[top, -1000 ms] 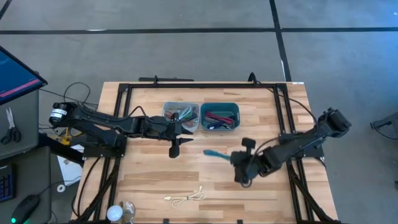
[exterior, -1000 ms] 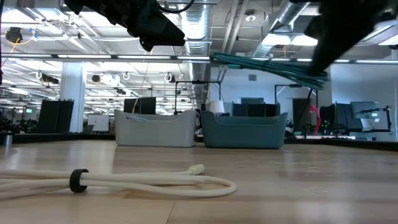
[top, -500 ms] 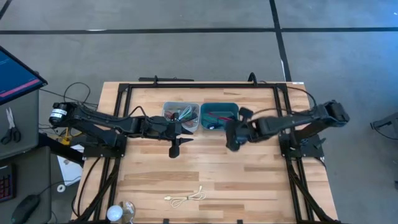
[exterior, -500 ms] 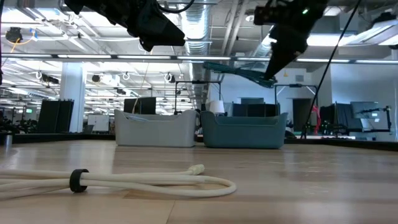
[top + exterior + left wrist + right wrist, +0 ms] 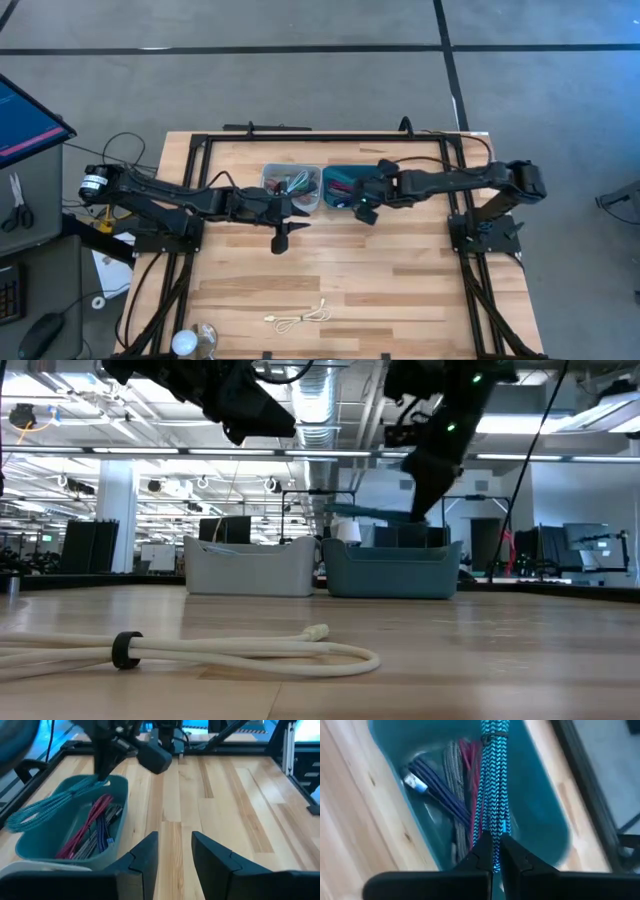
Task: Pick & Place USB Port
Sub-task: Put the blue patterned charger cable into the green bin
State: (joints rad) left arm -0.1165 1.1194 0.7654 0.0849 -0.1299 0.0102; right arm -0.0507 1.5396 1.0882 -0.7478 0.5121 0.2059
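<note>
A bundled teal braided cable (image 5: 493,780) hangs over the teal bin (image 5: 352,188), with my right gripper (image 5: 362,208) shut on it. The left wrist view shows the cable (image 5: 55,802) above the bin's rim (image 5: 117,785), and the low view shows it (image 5: 365,512) about level over the bin (image 5: 392,567). My left gripper (image 5: 175,851) stands open over bare table, just near of the clear bin (image 5: 290,185), with nothing between its fingers. My right gripper pinches one end of the cable bundle (image 5: 493,845) between its two fingers. The fingers slant down from the table's right and lie along the cable, which runs out ahead of them. The bundle stays clear above the teal bin's rim.
Red, blue and grey cables (image 5: 445,785) lie inside the teal bin. A white cable (image 5: 300,318) lies loose near the table's front edge, beside a light bulb (image 5: 185,343). A black frame (image 5: 455,200) runs along the table's sides and far edge.
My right gripper has swung from the table's near right part toward the far edge and the left, carrying the teal cable to above the teal bin. It has tipped further down and stayed shut on the cable.
</note>
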